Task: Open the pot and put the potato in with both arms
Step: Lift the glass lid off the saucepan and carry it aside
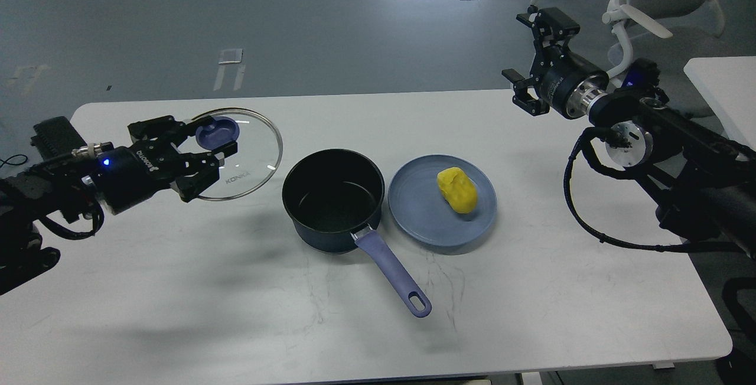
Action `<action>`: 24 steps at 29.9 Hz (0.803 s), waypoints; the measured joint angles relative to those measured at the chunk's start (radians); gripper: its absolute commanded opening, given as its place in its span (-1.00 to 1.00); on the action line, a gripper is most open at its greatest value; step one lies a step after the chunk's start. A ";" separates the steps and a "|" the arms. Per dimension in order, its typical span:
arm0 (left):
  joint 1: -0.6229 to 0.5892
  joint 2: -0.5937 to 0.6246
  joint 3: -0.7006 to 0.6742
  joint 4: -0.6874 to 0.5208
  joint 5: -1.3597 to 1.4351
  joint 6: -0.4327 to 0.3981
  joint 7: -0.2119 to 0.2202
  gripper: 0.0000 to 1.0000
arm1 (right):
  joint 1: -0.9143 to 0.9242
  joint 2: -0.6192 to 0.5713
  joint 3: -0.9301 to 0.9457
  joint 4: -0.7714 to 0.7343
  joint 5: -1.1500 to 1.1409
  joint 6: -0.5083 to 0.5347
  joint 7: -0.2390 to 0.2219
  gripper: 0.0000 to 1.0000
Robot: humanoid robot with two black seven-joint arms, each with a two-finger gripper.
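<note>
The dark blue pot (332,199) stands open at the table's middle, its purple handle (393,273) pointing toward the front right. My left gripper (207,146) is shut on the blue knob of the glass lid (245,157) and holds the lid in the air left of the pot. The yellow potato (456,189) lies on a blue plate (413,205) right of the pot. My right gripper (537,48) is open and empty, raised above the table's far right edge, well away from the potato.
The white table (531,302) ends near the front and right. An office chair (661,1) and another white table (723,90) stand behind my right arm.
</note>
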 measured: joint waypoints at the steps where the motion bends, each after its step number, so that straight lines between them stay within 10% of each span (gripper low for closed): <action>1: 0.007 0.002 0.000 0.012 -0.004 0.000 0.000 -0.59 | -0.001 0.000 -0.001 0.000 0.000 0.000 0.000 1.00; 24: 0.235 -0.085 0.000 0.245 -0.101 0.000 0.000 -0.59 | 0.000 0.005 -0.021 -0.003 -0.001 0.001 0.000 1.00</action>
